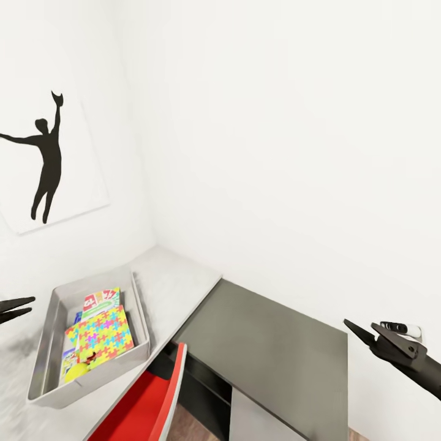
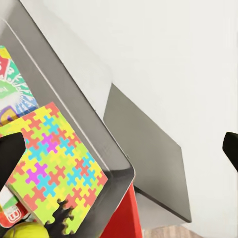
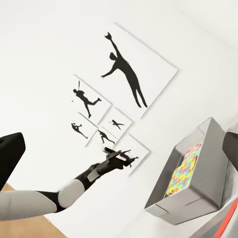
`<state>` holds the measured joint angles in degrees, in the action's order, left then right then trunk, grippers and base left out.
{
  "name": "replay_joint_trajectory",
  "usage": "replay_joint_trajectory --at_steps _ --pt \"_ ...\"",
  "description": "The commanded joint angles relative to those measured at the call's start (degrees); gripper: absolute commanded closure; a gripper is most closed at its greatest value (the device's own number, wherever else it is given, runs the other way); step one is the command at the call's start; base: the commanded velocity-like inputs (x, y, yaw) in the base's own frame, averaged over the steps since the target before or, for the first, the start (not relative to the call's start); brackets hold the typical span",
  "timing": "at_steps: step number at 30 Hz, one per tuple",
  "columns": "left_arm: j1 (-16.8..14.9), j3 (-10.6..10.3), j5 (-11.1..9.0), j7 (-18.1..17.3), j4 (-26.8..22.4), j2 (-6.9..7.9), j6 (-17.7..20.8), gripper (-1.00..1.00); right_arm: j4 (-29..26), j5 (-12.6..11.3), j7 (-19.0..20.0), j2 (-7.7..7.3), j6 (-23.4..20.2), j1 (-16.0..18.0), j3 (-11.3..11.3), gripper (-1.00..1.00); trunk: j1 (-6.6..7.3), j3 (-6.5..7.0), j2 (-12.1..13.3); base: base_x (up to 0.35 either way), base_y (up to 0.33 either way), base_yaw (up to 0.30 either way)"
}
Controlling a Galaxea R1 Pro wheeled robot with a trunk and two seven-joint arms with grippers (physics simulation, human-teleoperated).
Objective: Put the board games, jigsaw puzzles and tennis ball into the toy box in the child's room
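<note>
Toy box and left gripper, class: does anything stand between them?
Nothing visible does. The left gripper hangs beside the toy box over the table, with open space between. The bin's top is uncovered; a jigsaw puzzle, the tennis ball and a board game lie inside.

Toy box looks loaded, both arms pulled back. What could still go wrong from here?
1. The toy box sits near the table front edge beside the red chair; a careless swing of the left gripper might shove it off.
2. The jigsaw puzzle lies tilted atop the stack; a bump could slide it.
3. The tennis ball hugs the box's near wall and could roll out if the box tips.
</note>
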<state>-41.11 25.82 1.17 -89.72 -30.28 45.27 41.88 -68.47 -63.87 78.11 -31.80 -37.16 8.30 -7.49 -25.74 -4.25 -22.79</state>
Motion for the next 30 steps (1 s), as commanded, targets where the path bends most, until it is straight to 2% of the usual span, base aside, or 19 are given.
replay_joint_trajectory --at_steps 1,5,11,16,17,30 --pt "-0.06 0.10 -0.39 -0.28 2.03 -0.03 -1.09 -1.00 0.00 -0.24 0.14 -0.02 -0.52 0.05 0.03 -1.00 -0.04 -0.04 -0.13 0.000 0.000 -0.114" --pt "0.17 0.10 -2.45 -0.28 9.46 -0.20 -7.41 -1.00 0.00 -0.18 0.42 0.05 -0.44 0.05 0.08 -1.00 -0.04 0.29 -0.13 0.000 0.000 -0.120" --pt "0.30 0.24 -3.61 -0.28 12.95 0.04 -11.04 -1.00 0.00 -0.13 0.52 0.10 -0.38 0.05 0.03 -1.00 -0.04 0.75 -0.13 0.000 0.000 -0.123" --pt "0.32 0.24 -3.86 -0.28 13.55 -0.25 -11.85 -1.00 0.00 -0.12 0.47 0.13 -0.33 0.05 0.03 -1.00 -0.04 0.88 -0.13 0.000 0.000 -0.046" --pt "0.33 0.28 -3.93 -0.28 13.61 -0.99 -12.14 -1.00 0.00 -0.12 0.33 0.15 -0.30 0.05 0.05 -1.00 -0.04 0.89 -0.13 0.000 0.000 -0.012" --pt "0.33 0.39 -3.98 -0.28 13.59 -1.88 -12.34 -1.00 -0.04 -0.10 0.25 0.16 -0.23 0.05 0.10 -1.00 -0.04 0.93 -0.13 -0.004 0.000 -0.006"
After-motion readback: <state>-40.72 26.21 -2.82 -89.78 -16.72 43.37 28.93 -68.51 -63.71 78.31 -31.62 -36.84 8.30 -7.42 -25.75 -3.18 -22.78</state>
